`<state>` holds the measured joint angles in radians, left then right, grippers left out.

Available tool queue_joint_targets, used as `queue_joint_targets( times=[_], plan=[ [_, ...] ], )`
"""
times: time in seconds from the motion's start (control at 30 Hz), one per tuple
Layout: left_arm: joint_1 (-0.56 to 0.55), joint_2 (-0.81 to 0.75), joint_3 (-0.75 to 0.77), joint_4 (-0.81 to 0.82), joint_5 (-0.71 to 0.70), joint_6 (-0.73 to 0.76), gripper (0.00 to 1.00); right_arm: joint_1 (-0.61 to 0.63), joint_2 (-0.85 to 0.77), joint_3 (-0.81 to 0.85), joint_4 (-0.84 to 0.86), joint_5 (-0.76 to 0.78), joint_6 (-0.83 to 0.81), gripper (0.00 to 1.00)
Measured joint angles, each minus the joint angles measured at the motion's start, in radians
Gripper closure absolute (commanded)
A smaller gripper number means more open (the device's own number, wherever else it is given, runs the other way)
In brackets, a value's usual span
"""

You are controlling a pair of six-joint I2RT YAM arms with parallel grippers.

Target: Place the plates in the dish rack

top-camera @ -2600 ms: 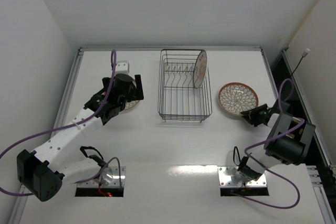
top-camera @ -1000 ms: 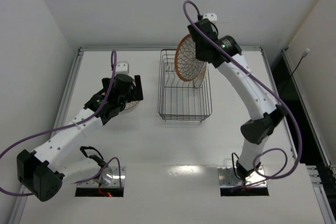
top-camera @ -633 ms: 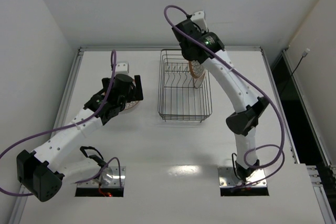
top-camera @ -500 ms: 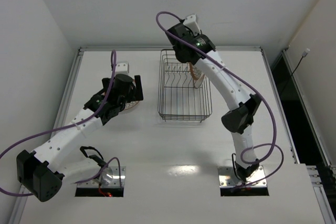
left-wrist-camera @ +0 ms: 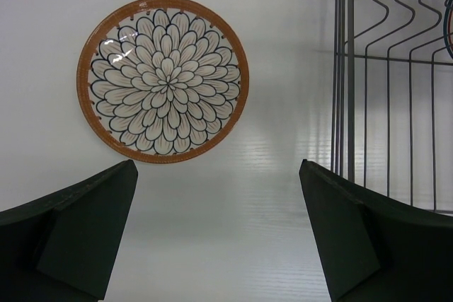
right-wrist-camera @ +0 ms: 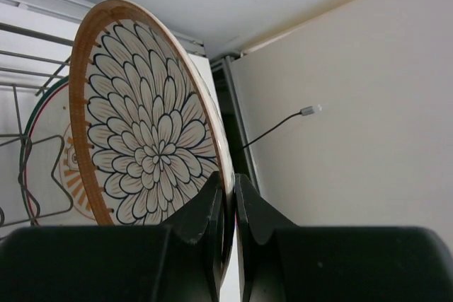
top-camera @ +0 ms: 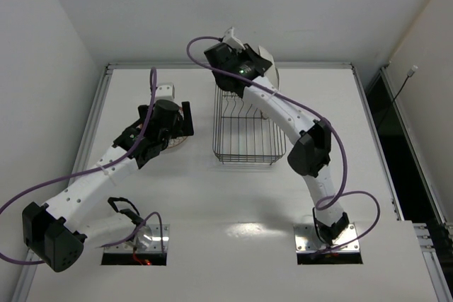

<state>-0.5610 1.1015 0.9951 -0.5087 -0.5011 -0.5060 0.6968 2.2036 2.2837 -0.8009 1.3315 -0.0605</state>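
My right gripper point(right-wrist-camera: 230, 190) is shut on the rim of a brown-rimmed petal plate point(right-wrist-camera: 148, 132) and holds it upright over the far end of the dish rack point(top-camera: 248, 129). In the top view the right gripper point(top-camera: 253, 65) has that plate's pale back point(top-camera: 270, 68) beside it. The white plate with the orange sunburst point(right-wrist-camera: 49, 167) stands in the rack just behind the held plate. The other petal plate point(left-wrist-camera: 163, 79) lies flat on the table left of the rack. My left gripper point(left-wrist-camera: 219, 206) hovers open and empty just short of it, and also shows in the top view point(top-camera: 184, 122).
The rack's wire side point(left-wrist-camera: 368, 83) stands close on the right of my left gripper. The back wall rises just behind the rack. A black gap with a cable point(right-wrist-camera: 283, 125) runs along the table's right edge.
My right arm lifted the petal plate from the table at the right, raised it upright and carried it left across the rack's far end. My left arm has not moved.
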Motion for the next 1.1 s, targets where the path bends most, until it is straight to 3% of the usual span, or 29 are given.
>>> queue_joint_targets(
  times=[0.17, 0.37, 1.1],
  plan=[
    [0.0, 0.0, 0.0, 0.0, 0.0, 0.0, 0.0, 0.016, 0.008, -0.085, 0.19, 0.03, -0.171, 1.0],
    [0.0, -0.002, 0.0, 0.0, 0.0, 0.0, 0.0, 0.041, 0.01, -0.168, 0.305, 0.056, -0.237, 1.0],
    [0.0, -0.011, 0.0, 0.0, 0.0, 0.0, 0.0, 0.066, 0.051, -0.299, 0.399, 0.077, -0.221, 1.0]
  ],
)
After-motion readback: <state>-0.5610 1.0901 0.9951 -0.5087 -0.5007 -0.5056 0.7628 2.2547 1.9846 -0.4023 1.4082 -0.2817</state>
